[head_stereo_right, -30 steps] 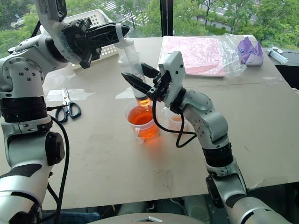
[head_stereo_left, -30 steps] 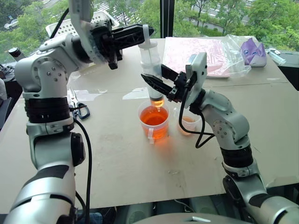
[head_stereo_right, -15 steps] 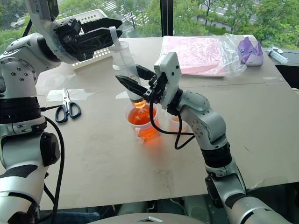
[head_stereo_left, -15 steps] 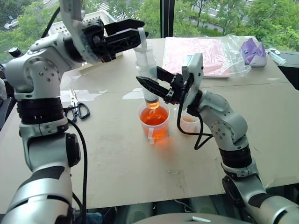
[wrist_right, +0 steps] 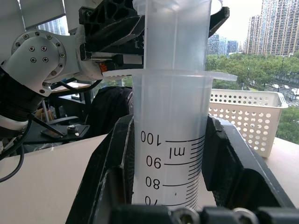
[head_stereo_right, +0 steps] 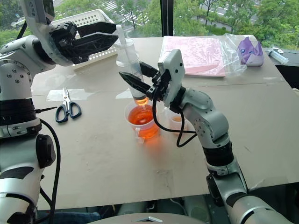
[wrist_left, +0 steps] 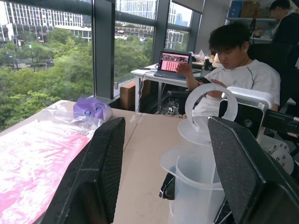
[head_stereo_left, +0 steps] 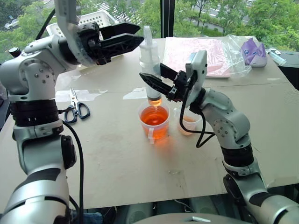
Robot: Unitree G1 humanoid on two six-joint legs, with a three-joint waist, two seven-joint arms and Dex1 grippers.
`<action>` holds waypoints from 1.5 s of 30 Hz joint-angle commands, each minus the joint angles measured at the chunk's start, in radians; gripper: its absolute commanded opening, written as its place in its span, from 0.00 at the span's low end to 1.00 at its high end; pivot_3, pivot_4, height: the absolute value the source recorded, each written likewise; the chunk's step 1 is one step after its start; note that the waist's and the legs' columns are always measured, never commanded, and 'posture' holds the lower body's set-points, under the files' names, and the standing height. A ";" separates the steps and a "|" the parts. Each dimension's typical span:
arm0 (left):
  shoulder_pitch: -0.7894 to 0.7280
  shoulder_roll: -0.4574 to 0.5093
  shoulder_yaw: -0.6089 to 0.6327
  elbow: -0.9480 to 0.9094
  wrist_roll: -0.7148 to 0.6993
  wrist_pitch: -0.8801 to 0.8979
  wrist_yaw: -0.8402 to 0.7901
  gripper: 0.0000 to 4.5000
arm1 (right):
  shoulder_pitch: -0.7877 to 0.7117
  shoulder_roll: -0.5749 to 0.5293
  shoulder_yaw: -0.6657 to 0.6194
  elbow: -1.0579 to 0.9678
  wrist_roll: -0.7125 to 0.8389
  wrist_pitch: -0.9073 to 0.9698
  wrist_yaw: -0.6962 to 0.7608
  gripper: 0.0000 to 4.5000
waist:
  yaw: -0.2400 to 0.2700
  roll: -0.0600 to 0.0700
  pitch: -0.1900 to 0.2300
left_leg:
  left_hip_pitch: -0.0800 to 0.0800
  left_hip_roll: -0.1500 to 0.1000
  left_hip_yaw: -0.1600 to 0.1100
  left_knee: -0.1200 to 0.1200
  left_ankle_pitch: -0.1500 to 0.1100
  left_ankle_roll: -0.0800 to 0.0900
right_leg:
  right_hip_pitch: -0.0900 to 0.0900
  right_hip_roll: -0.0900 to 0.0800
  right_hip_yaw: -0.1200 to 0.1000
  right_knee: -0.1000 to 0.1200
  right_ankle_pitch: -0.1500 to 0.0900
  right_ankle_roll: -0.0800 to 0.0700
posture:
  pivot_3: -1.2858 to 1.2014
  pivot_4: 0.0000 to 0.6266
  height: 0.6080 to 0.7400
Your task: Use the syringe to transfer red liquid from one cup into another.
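Since a second ago your left gripper (head_stereo_left: 122, 41) has let go of the plunger top and now stands with its jaws apart, just to the left of the white plunger (wrist_left: 209, 103) of the syringe (head_stereo_left: 150, 70) without visibly touching it. Your right gripper (head_stereo_right: 140, 79) has not shifted: its two black fingers stay clamped on the syringe barrel at the upper graduation marks.

The left arm reaches across high from your left, its gripper near level and pointing right at the plunger head. The right arm is bent in low from your right, its gripper angled up and leftward.

The handled measuring cup (head_stereo_left: 154, 121) sits on the table (head_stereo_left: 117, 154) directly under the syringe, well filled with red liquid (head_stereo_left: 154, 115). The smaller lipped cup (head_stereo_left: 189, 123) stands just beside it on your right, a trace of orange at the bottom.

The syringe hangs upright, its orange-tinted tip (head_stereo_left: 154, 100) just above the liquid, the barrel looking largely empty. Judge it light, stiff and smooth-walled, so likely slippery: keep your grip on the barrel and take the plunger by its ring.
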 commanded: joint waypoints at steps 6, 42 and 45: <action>-0.040 0.014 0.084 0.019 -0.089 0.034 -0.016 0.62 | -0.013 -0.006 -0.026 -0.057 0.048 -0.012 0.003 0.34 | 0.000 0.000 0.000 | 0.000 0.000 0.000 0.000 0.000 0.000 | 0.000 0.000 0.000 0.000 0.000 0.000 | 0.52 0.24 1.00; -0.241 -0.300 -0.082 0.150 0.043 -0.153 0.026 0.62 | 0.133 -0.358 -0.292 -0.149 0.255 0.069 0.009 0.34 | 0.005 -0.001 0.000 | -0.001 0.000 0.001 0.000 0.000 0.000 | 0.001 0.000 0.002 0.000 0.000 0.000 | 0.52 0.24 1.00; -0.248 -0.334 -0.125 0.172 0.100 -0.194 0.033 0.62 | 0.155 -0.364 -0.270 -0.148 0.220 0.034 0.030 0.34 | 0.006 -0.001 0.000 | -0.001 0.000 0.002 0.000 0.000 0.000 | 0.001 0.000 0.003 -0.001 0.000 0.000 | 0.52 0.24 1.00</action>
